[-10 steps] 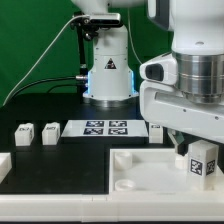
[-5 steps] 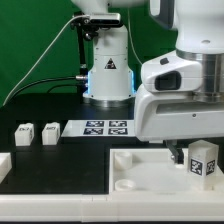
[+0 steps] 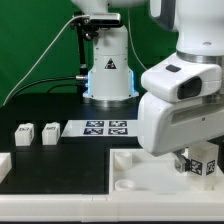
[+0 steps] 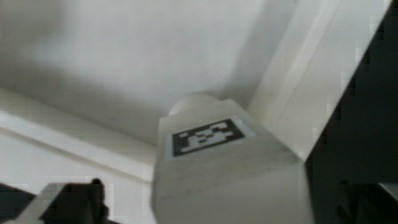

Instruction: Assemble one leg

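Note:
A leg [image 3: 205, 160], a small white post with a square tag, stands upright at the corner of the large flat white piece with recessed pockets [image 3: 130, 168] on the exterior view's right. My gripper [image 3: 196, 160] is low over this leg and straddles it. In the wrist view the leg [image 4: 214, 150] rises between my fingers, and a strip of white shows between the left fingertip [image 4: 75, 204] and the leg's side. The jaws stand open around the leg. Two more legs [image 3: 24, 133] [image 3: 49, 131] lie on the table at the exterior view's left.
The marker board [image 3: 105, 128] lies flat behind the large white piece. Another white part [image 3: 4, 165] sits at the left edge. The robot base [image 3: 107, 75] stands at the back, with a cable running to the left.
My wrist has turned around the leg and the hand's body now hides more of it. The leg's tag faces the same way as before. The other parts have not moved.

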Controlling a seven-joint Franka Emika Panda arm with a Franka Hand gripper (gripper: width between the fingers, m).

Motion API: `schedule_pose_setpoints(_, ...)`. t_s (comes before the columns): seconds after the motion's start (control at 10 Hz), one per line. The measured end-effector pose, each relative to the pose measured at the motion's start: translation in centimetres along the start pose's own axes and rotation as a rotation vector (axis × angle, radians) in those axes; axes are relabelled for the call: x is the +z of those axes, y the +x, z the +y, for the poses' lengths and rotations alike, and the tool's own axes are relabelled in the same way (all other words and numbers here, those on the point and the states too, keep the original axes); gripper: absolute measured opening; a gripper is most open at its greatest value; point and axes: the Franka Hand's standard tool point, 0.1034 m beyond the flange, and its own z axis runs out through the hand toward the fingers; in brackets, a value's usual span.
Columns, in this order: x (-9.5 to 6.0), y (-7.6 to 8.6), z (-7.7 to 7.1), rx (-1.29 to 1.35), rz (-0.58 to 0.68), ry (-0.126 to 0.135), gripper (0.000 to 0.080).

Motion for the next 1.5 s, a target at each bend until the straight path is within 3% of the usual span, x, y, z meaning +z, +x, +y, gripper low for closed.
schedule_pose_setpoints(0.2, 0.00, -0.01, 0.03, 0.010, 0.000, 0.000, 0.0649)
schedule_pose_setpoints(0.4, 0.00, -0.02, 0.04, 0.014, 0.000, 0.001, 0.0377)
schedule_pose_setpoints(0.5, -0.01, -0.01, 0.05, 0.059, 0.000, 0.001, 0.0291)
schedule_pose_setpoints(0.7, -0.03, 0.03, 0.04, 0.086, 0.005, 0.001, 0.0291)
schedule_pose_setpoints(1.5, 0.02, -0.19, -0.23, 1.259, 0.019, 0.015, 0.0292)
